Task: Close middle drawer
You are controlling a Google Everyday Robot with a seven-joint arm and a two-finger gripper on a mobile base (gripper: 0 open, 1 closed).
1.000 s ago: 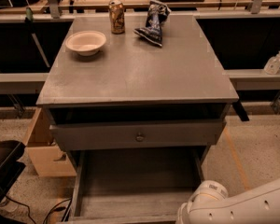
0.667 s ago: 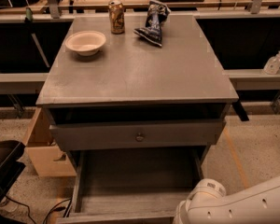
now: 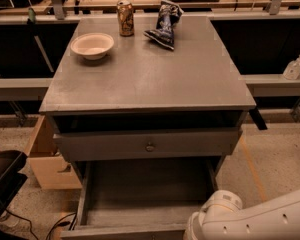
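Low right: white robot arm (image 3: 255, 219), its rounded joint just beside the open drawer's front right corner. Your gripper is below the frame edge, so you can't tell its grip state.

The grey-painted wooden middle drawer (image 3: 145, 194) is pulled far out, bare floor showing, front rail at the bottom edge.

Risk: if you push off-centre from that corner, it will likely rack and jam on its runners. The joint could also snag the rail.

Above it is the taller grey drawer front (image 3: 115, 145) with a round knob. The grey tabletop (image 3: 150, 79) lies beyond.
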